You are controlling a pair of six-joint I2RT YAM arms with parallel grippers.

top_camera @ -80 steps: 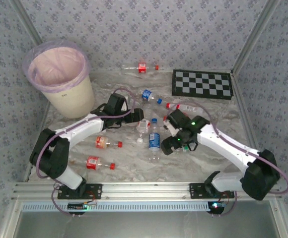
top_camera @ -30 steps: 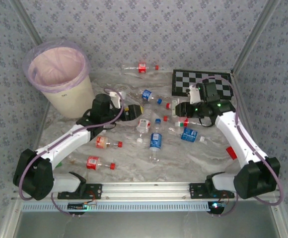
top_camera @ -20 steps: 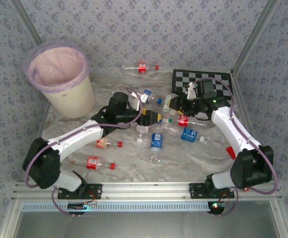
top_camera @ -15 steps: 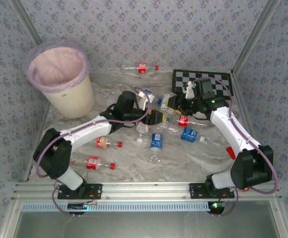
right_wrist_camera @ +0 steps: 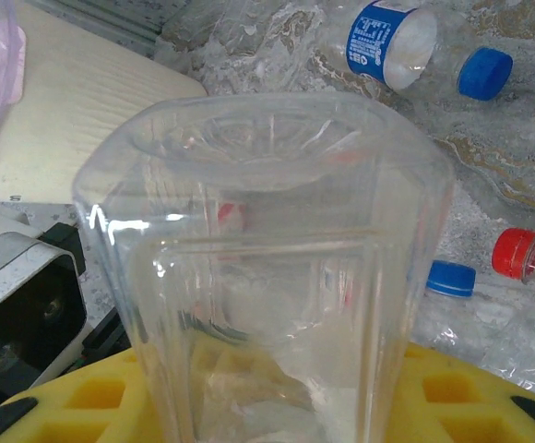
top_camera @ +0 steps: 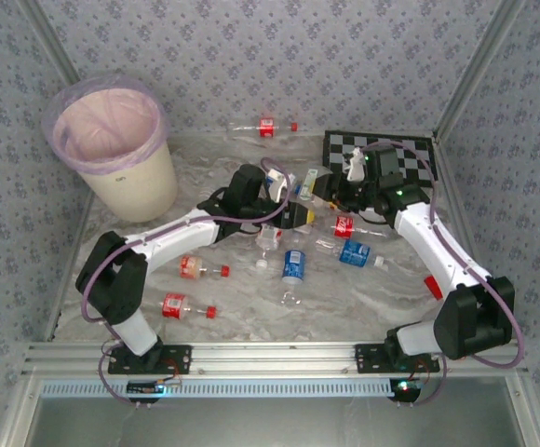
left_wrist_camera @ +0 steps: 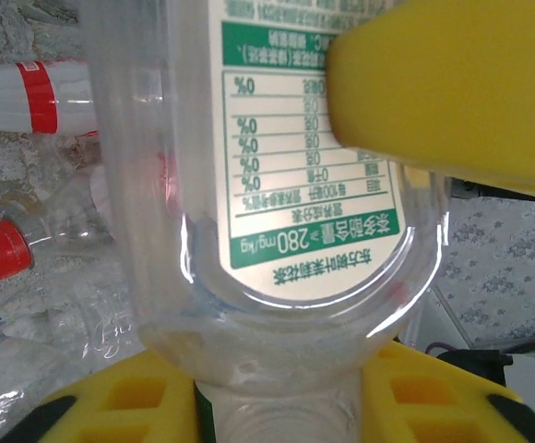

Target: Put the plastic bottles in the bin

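One table [top_camera: 372, 303] is bearing everything. The bin [top_camera: 140, 191] is standing at its far left corner, well apart from both grippers. The checkerboard [top_camera: 419, 154] is lying at the far right.

Both arms are reaching to the middle of the table, where the left gripper [top_camera: 293, 216] and the right gripper [top_camera: 324, 191] are meeting on one held bottle [top_camera: 309, 184]. Seen from the left wrist, one yellow pad is lying over its green-and-white label from the upper right, and the left gripper's own pads are below the label, on either side of the bottle. In the right wrist view, the right gripper's pads [right_wrist_camera: 470, 397] are clamping the same clear bottle, its squarish base pointing away from the camera.

The loose bottles are lying around the grippers:
- one red-labelled [top_camera: 266, 126] by the far edge
- two blue-labelled [top_camera: 291, 265] [top_camera: 354, 253] just nearer than the grippers
- two red-labelled [top_camera: 195, 268] [top_camera: 179, 304] toward the near left

From above, the grippers are hiding most of the held bottle. Both wrist views are cutting off its neck, so I cannot tell its cap colour.
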